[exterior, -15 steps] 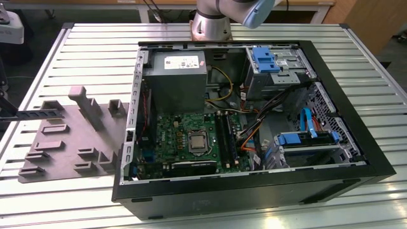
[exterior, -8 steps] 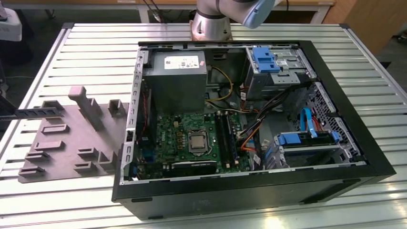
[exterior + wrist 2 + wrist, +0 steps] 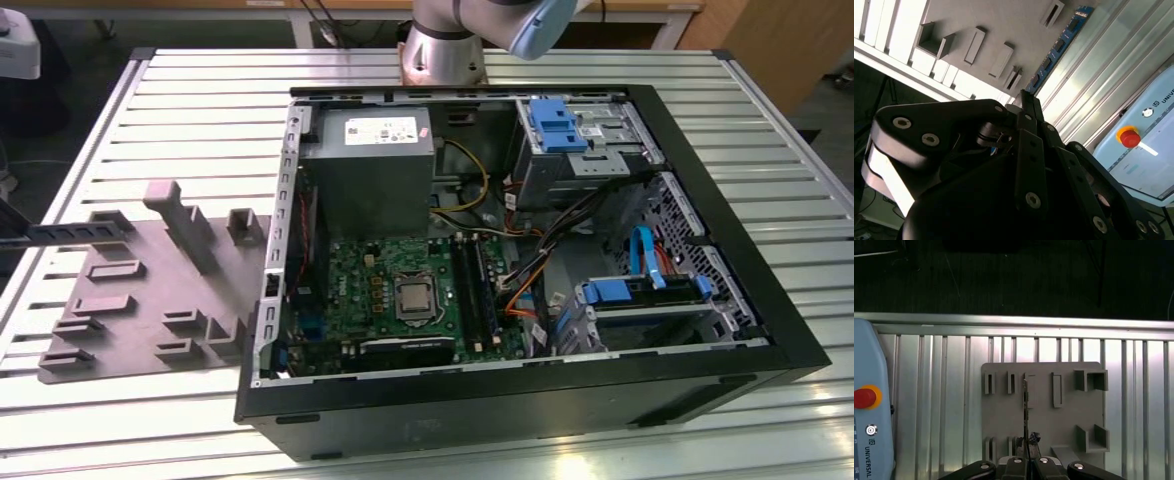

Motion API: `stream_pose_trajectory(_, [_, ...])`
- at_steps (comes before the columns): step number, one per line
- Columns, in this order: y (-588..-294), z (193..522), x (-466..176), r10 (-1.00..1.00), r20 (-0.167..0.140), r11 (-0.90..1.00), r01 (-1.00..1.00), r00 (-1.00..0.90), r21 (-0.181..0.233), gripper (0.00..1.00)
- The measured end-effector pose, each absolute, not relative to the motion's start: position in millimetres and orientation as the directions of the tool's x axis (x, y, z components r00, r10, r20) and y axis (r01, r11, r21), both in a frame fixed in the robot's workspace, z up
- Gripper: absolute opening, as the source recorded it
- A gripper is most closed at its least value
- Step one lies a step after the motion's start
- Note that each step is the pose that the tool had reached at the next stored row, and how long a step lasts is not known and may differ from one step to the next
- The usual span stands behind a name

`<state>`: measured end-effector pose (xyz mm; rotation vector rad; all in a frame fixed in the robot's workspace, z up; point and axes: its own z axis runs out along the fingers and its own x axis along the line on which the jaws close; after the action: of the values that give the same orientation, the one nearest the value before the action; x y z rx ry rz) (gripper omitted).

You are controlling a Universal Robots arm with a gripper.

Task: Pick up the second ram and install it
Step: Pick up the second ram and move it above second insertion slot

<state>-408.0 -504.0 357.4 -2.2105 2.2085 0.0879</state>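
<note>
The second ram (image 3: 1056,47) is gripped at one end and projects lengthwise from the gripper (image 3: 1025,97), chip row visible. In the first wrist view the ram (image 3: 1025,410) appears edge-on as a thin dark line. The gripper (image 3: 1026,461) has its fingers closed against both faces of the module.

In the exterior view the ram (image 3: 83,232) lies horizontal at the exterior view's left, over the grey tray (image 3: 134,330). Contact between the module and the tray cannot be determined.

The tray carries raised blocks and slotted holders and rests on the slatted metal table (image 3: 200,100).

To the exterior view's right of the tray lies the open computer case (image 3: 534,400). Its motherboard (image 3: 380,265) is exposed, with the processor socket (image 3: 414,298) beside the long memory slots (image 3: 477,285).

A light blue pendant with a red stop button (image 3: 865,397) lies on the table near the tray.
</note>
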Motion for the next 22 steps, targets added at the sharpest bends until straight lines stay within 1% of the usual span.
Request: stream_pose_trajectory(22, [-503.8, 372.2, -408.0, -0.999, -0.053, -0.002, -1.000, 0.000, 0.028, 0.11])
